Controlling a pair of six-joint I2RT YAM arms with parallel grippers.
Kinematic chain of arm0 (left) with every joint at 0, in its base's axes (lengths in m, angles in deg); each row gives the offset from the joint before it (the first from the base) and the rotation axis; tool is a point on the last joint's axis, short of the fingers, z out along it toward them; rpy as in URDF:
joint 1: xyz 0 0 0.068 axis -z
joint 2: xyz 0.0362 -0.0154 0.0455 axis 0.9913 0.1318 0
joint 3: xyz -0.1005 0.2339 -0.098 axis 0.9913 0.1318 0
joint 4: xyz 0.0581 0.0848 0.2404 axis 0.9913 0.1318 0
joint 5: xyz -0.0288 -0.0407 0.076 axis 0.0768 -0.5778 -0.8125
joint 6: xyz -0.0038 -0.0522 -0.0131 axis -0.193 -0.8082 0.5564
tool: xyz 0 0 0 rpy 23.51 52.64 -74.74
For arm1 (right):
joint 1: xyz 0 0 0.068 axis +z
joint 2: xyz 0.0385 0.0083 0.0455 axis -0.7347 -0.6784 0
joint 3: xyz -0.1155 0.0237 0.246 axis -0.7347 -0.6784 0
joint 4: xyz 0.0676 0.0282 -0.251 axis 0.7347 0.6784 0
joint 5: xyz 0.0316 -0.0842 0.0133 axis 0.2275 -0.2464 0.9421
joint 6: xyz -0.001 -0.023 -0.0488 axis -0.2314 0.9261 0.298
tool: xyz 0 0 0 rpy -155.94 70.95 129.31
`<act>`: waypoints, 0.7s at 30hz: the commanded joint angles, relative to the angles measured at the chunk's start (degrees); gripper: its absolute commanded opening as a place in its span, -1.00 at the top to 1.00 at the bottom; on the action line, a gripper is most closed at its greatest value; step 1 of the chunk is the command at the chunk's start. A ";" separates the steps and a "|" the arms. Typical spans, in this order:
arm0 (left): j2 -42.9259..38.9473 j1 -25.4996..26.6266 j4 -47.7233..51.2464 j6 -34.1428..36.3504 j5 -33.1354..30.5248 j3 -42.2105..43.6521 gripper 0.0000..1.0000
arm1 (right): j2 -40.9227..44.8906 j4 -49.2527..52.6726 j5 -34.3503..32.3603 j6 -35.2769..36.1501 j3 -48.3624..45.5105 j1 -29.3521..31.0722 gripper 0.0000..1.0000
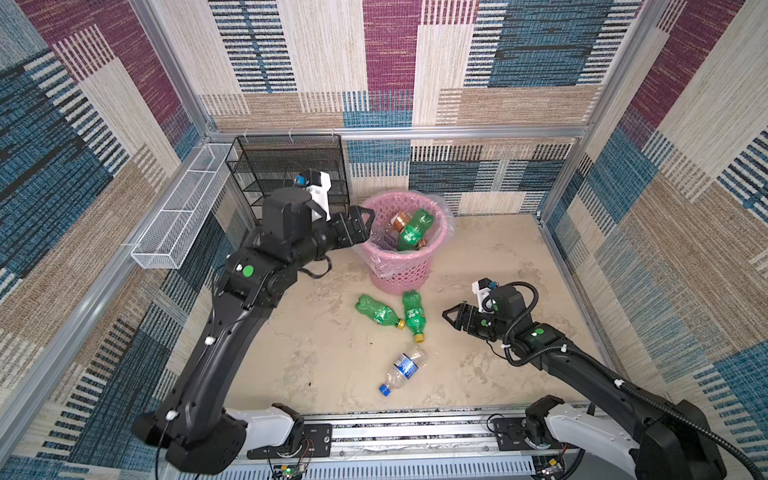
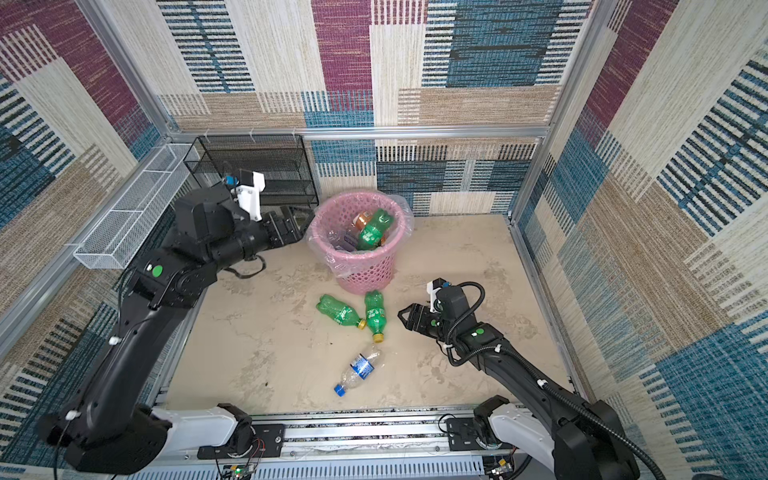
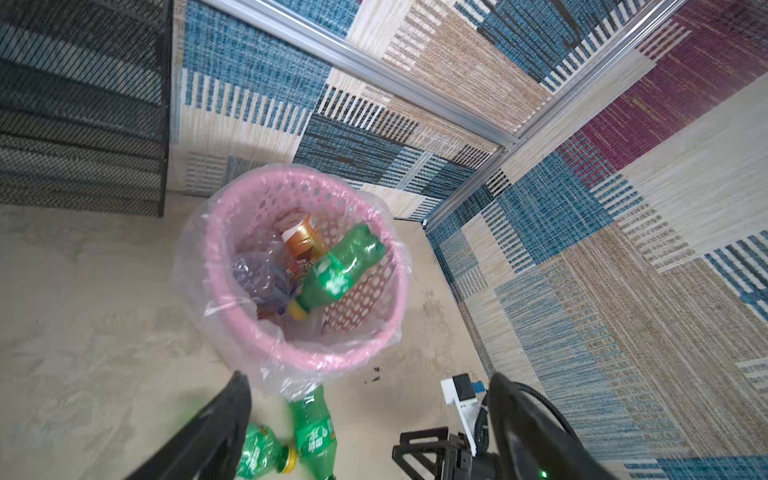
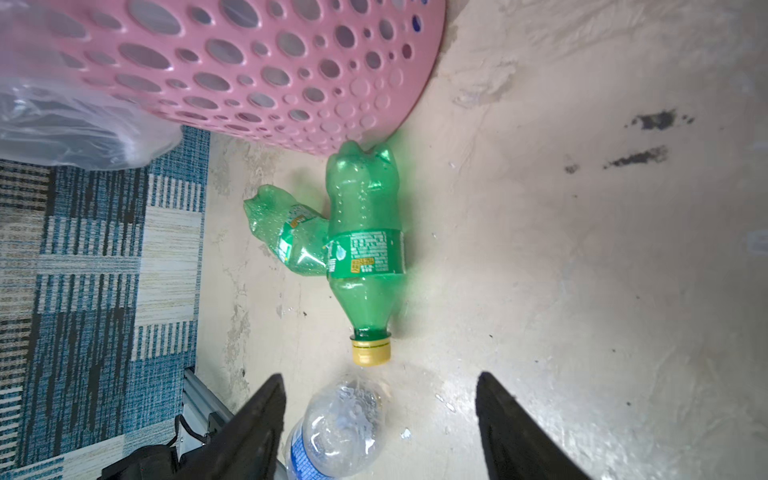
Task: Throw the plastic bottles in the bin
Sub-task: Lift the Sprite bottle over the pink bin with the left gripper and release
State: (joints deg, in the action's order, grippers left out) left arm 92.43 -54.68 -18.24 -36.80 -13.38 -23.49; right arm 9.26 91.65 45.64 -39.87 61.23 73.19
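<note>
The pink bin, lined with a clear bag, holds a green bottle leaning on a brown one. My left gripper hangs open and empty at the bin's left rim. Two green bottles lie in front of the bin. A clear blue-capped bottle lies nearer the front. My right gripper stands open, low, right of the green pair.
A black mesh rack stands behind my left arm by the back wall. A long white wire basket hangs on the left wall. Patterned walls close in the floor, and a metal rail runs along the front.
</note>
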 commanded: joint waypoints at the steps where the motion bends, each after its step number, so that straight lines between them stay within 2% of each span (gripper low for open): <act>1: -5.77 -0.19 -3.13 -3.29 -0.99 11.88 -0.75 | -0.76 -2.12 0.52 -0.45 -0.86 0.08 -0.46; 10: -15.14 -1.11 -4.46 -9.13 3.46 39.39 -0.72 | -1.51 -3.27 1.68 -1.41 -2.44 0.06 -0.46; 14: -15.88 -1.12 -7.18 -11.60 5.83 46.18 -0.70 | -1.34 -3.01 2.32 -1.76 -2.49 0.26 -0.46; 21: -15.53 -1.12 -10.22 -13.14 8.07 51.60 -0.68 | -1.97 -3.21 2.02 -2.59 -2.13 1.98 -0.46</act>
State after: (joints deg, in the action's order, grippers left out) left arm 76.80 -55.80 -25.06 -48.32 -7.33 26.87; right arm 7.58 90.21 47.52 -41.49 58.70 74.55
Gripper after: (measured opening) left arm 0.842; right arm 0.728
